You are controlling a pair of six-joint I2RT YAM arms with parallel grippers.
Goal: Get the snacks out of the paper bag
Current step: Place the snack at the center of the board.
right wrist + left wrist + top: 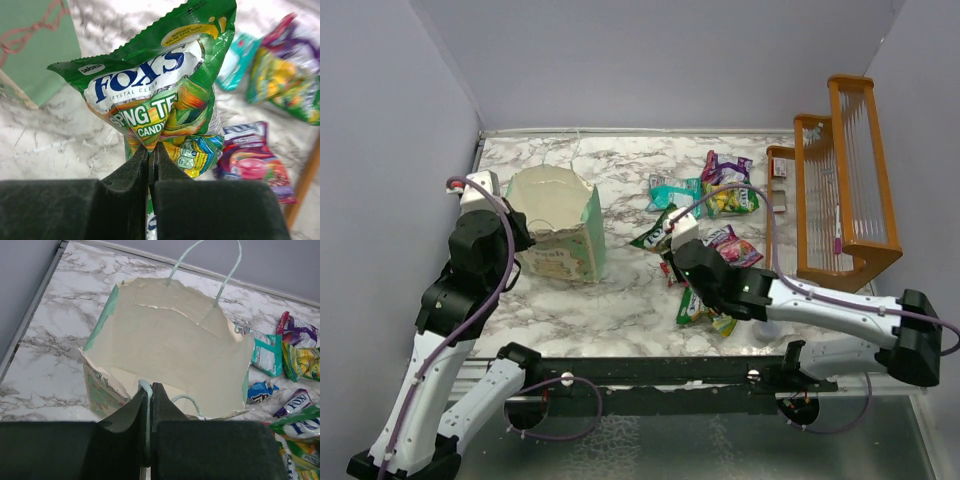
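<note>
We log: paper bag (560, 225) upright, bench (620, 305) left side, inside looks empty. left fingers (131, 412) clenched on its near handle. right fingers (127, 172) grasping green candy packet (155, 85), outside bag. other snacks (725, 200) on bench. We judge only set-down left.

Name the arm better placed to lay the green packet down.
Right: the right gripper is shut on the green packet, near the other snacks; the left gripper is shut on the bag.
</note>
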